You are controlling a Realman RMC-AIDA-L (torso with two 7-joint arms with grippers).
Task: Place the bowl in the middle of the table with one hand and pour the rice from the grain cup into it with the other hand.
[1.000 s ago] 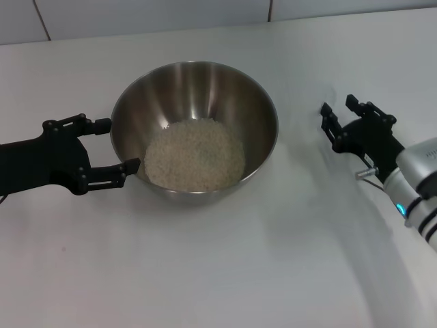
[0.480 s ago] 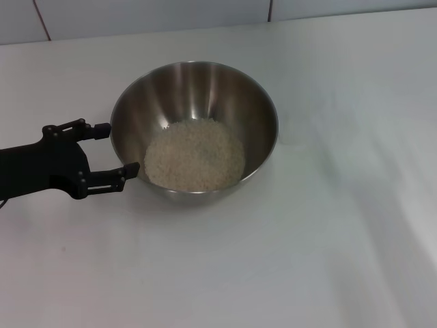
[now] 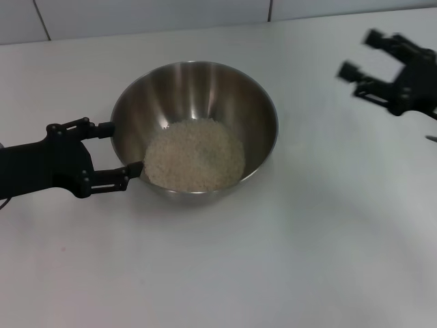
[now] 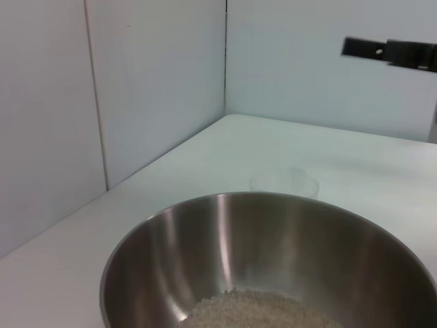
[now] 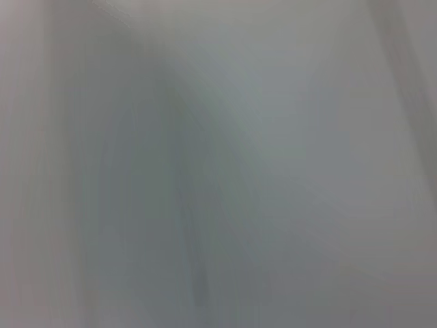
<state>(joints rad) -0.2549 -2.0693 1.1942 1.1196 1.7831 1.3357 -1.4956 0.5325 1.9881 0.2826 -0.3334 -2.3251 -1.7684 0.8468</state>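
Note:
The steel bowl (image 3: 198, 89) stands mid-table with a pale mound of rice (image 3: 194, 156) in its bottom. My left gripper (image 3: 117, 149) lies at the bowl's left side, open, its two fingertips at the rim. High at the far right, my right gripper (image 3: 377, 63) is open and empty, blurred by motion. In the left wrist view the bowl (image 4: 225, 253) and rice (image 4: 259, 311) fill the foreground. The clear grain cup (image 4: 285, 183) stands upright and looks empty on the table just beyond the bowl, with the right gripper (image 4: 389, 51) far above it.
The white table (image 3: 273, 260) stretches bare in front of and to the right of the bowl. A tiled wall (image 3: 136, 14) runs along the table's back edge. The right wrist view is a grey blur.
The right gripper, beside the bowl a second ago, left the view and now shows raised at the upper right. The left gripper stayed put beside the bowl.

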